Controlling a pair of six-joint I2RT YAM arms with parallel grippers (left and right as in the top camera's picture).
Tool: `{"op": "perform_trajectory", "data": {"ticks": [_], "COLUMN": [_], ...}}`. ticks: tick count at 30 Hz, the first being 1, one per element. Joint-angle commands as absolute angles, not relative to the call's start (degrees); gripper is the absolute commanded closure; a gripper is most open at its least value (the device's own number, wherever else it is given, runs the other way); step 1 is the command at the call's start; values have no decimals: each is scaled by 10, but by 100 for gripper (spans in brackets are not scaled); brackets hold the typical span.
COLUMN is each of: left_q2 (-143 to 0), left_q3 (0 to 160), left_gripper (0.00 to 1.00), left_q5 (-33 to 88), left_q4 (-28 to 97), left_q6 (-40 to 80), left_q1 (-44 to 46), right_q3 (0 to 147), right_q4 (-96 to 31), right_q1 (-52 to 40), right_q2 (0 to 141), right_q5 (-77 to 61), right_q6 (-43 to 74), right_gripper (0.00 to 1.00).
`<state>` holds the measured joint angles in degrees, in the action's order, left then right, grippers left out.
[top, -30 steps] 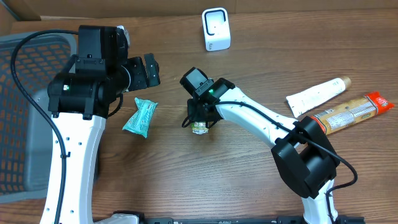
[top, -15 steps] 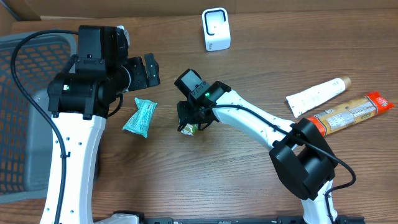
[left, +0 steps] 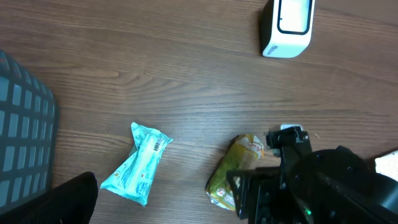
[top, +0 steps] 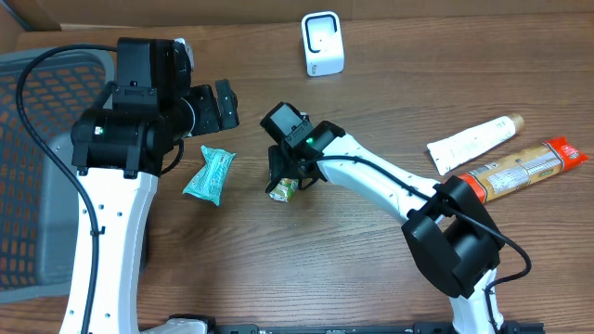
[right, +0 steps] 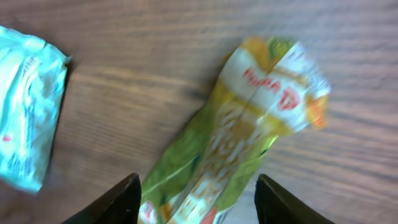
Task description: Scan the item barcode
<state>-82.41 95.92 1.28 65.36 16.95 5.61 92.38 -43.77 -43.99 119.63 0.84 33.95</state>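
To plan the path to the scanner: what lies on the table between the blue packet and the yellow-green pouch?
Nothing: only bare table separates the blue packet from the yellow-green pouch, as the left wrist view shows.

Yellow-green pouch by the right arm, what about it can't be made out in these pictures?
- Right wrist: the yellow-green pouch has blurred print, no barcode is legible, and its lower end is cut off by the frame edge.
- Overhead: the right gripper covers most of it.
- Left wrist: that gripper hides its lower right part, and the lettering is too small.
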Motion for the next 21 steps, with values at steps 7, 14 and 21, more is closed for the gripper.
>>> {"op": "perform_trajectory", "data": {"ticks": [7,14,21], "left_q2": [-825,-825,-825], "left_q3": [965,965,965], "left_gripper": [0,0,1], "left_q5": [15,15,15], "left_q4": [654,654,654], "left_q6": [163,163,163], "left_q1": [57,57,57], "right_q3": [919,919,921], "right_q4": [-328,-273,-363], "right_q1": [-389,-389,-388], "right_q2": [1201,1239,1249], "right_q5": [47,47,129], "right_q6": [234,159,120], "right_gripper": [40,44,40]}}
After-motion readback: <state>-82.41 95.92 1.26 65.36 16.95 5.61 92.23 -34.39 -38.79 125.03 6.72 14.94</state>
